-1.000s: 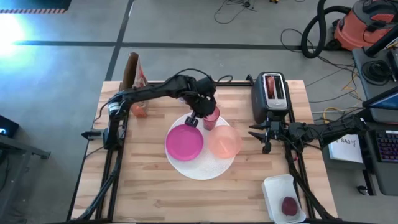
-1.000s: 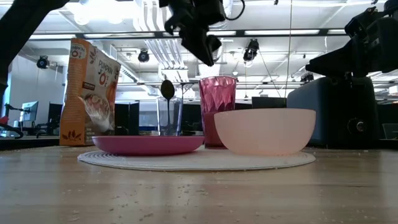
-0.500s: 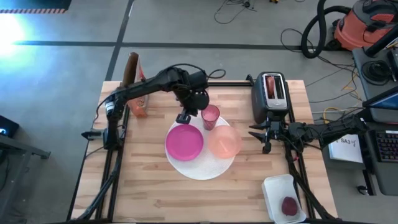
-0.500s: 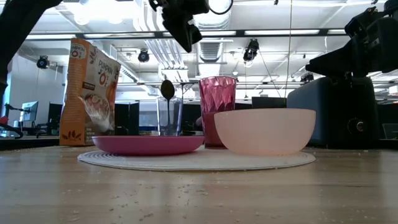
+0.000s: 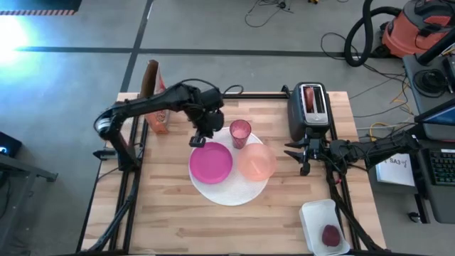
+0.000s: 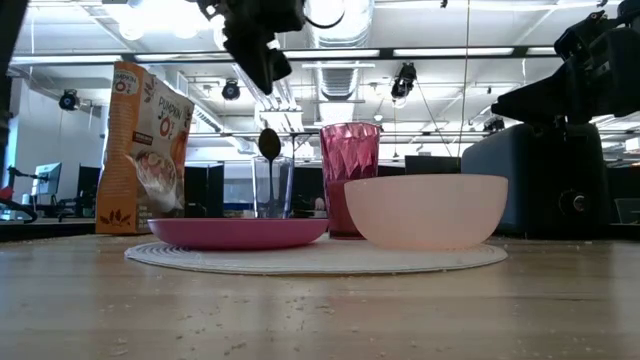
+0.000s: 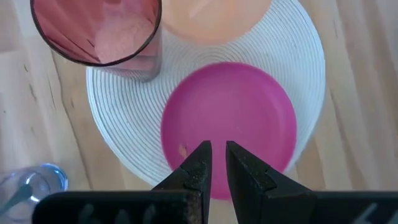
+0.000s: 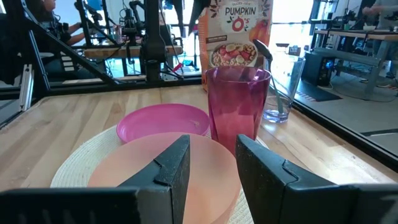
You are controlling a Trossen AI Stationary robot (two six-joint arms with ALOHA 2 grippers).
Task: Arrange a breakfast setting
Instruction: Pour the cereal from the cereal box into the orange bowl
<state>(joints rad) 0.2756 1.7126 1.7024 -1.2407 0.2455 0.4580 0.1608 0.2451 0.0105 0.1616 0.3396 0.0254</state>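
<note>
A big white round disc (image 5: 229, 193) lies mid-table. On it rest a magenta plate (image 5: 211, 163), a translucent pink bowl (image 5: 256, 161) and a pink tumbler (image 5: 239, 133), which stands upright. My left gripper (image 5: 197, 141) hovers above the plate's far left rim, shut and empty; the left wrist view shows it (image 7: 217, 163) over the plate (image 7: 230, 118). A blue-handled spoon (image 6: 269, 145) stands in a clear glass (image 6: 272, 188) behind the plate. My right gripper (image 5: 293, 158) waits open, right of the bowl. The toasted bread (image 5: 310, 95) sits in a toaster. A dark-red fruit (image 5: 331, 235) lies in a white tray.
A dark toaster (image 5: 311, 112) stands at the far right. A cereal box (image 5: 156, 99) stands at the far left. The white tray (image 5: 323, 226) is at the near right corner. Bare wood lies along the table's near edge and left side.
My left gripper has drawn away from the pink tumbler toward the table's left edge and risen a little. It now hangs over the plate's far left rim. The tumbler stays upright on the disc.
</note>
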